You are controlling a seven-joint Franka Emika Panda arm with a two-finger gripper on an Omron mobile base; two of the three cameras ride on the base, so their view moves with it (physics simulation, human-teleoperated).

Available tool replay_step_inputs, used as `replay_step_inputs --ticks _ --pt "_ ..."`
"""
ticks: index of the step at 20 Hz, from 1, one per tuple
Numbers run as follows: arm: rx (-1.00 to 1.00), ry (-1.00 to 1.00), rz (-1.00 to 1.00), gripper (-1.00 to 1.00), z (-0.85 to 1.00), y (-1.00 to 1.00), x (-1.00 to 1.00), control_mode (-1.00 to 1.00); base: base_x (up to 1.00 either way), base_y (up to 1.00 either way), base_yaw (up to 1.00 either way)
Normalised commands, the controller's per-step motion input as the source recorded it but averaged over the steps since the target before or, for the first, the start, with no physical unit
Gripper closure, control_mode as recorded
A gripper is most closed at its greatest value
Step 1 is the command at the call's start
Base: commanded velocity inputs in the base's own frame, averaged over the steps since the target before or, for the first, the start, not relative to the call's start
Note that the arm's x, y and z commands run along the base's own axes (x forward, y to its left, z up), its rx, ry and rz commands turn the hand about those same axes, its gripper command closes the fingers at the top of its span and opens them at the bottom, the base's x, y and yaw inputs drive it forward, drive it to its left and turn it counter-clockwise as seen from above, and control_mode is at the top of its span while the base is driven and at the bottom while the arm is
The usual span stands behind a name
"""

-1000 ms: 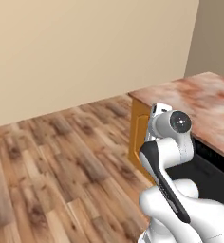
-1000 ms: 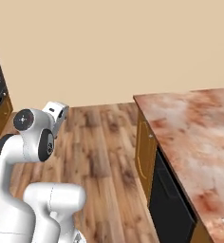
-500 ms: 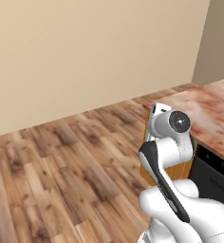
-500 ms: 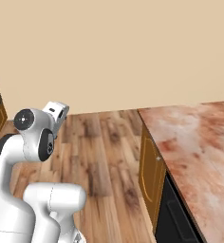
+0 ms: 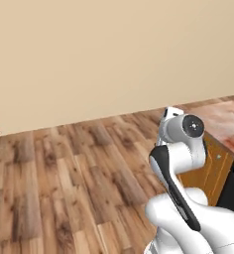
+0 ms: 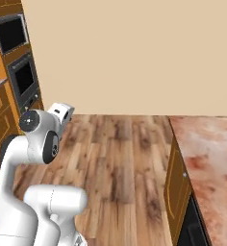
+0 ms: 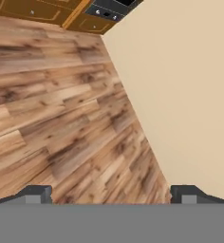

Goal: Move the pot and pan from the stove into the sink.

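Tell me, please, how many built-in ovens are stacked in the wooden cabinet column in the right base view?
2: the upper oven near the picture's top left corner, and the lower oven directly beneath it. More may lie outside the frame.

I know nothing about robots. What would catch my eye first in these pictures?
The white arm folded up in the foreground, over a broad wooden floor that runs to a bare beige wall. A reddish marbled counter sits at the right, and dark built-in ovens stand far left.

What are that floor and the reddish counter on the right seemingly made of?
The brown plank floor looks like wood with a matte finish: visible grain, knots and board seams. The mottled reddish-pink countertop looks like polished stone, perhaps granite or marble, going by its blotchy pattern.
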Motion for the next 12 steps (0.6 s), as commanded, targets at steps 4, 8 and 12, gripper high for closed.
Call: replay_step_inputs --ticks 4,8,12 --pt "0.0 0.0 0.0 -1.0 0.0 0.0 0.0 1.0 0.0 0.0 0.5" --pt "0.0 0.0 0.0 -1.0 0.0 0.0 0.0 1.0 0.0 0.0 0.49" --pt "0.0 0.0 0.0 -1.0 0.0 0.0 0.0 1.0 0.0 0.0 0.49"
